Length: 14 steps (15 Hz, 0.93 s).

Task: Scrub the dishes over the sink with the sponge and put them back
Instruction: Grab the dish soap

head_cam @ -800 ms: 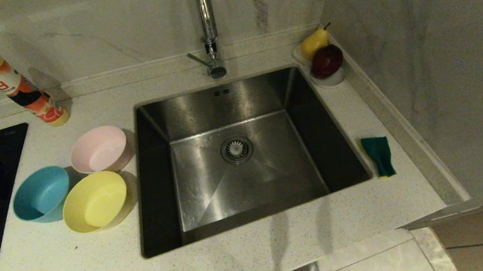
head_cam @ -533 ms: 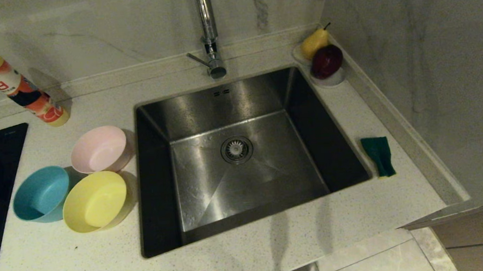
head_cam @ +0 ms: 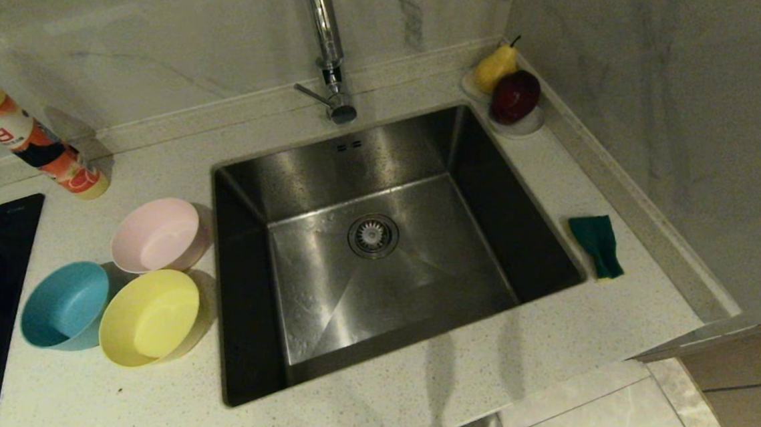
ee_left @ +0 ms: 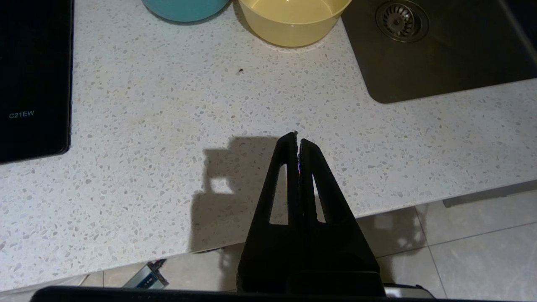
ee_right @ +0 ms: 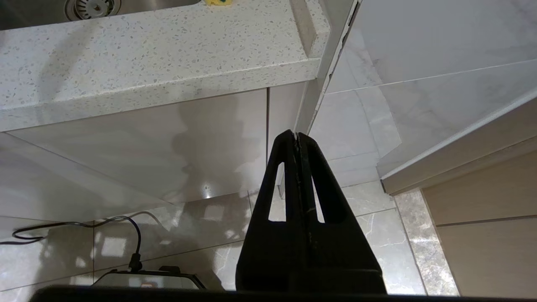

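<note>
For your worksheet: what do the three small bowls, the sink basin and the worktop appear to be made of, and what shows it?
Pink, blue and yellow bowls: probably matte plastic, with flat colour and no shine. Square sink basin: brushed stainless steel, streaky grey reflections. Pale worktop: speckled stone or composite, hard to tell which.

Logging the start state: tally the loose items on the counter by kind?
Bowls: 3 (pink bowl, blue bowl, yellow bowl)
Sponge: 1
Detergent bottle: 1
Fruit: 2 (pear, red apple)
White dish: 1
Total: 8
</note>
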Tool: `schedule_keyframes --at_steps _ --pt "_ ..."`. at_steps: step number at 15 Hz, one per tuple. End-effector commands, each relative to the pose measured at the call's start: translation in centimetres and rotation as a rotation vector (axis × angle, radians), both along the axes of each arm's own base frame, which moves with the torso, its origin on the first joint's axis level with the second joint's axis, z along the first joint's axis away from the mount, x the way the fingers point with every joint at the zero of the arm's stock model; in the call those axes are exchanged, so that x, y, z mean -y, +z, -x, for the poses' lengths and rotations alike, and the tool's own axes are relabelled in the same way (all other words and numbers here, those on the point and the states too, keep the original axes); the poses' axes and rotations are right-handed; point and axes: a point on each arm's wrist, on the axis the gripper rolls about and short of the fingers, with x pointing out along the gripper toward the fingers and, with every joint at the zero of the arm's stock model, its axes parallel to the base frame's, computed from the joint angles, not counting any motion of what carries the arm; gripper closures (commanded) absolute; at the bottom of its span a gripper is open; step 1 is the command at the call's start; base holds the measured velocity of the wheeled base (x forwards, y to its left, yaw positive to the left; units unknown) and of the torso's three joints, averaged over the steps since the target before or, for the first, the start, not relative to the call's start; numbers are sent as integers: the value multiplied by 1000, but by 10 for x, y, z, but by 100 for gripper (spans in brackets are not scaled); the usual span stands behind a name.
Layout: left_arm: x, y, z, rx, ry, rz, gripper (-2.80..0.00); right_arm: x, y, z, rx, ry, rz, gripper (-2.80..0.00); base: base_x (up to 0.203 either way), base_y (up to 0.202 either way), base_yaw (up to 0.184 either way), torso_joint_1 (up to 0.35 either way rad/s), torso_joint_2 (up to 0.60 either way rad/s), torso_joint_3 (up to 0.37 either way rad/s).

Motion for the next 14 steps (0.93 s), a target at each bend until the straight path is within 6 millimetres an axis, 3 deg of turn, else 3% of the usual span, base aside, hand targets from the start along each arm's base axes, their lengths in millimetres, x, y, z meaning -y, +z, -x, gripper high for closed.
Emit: schedule_keyframes --at_steps 1,10,14 --pt "0 0 0 0 0 1 0 0 0 0 -1 0 0 0 0 0 0 0 0 0" --pt "0 1 0 13 5 5 0 0 0 0 -1 0 -1 0 0 0 0 0 0 0" --pt "-1 46 10 100 26 -3 0 0 0 0 -1 0 -1 0 0 0 0 0 0 0"
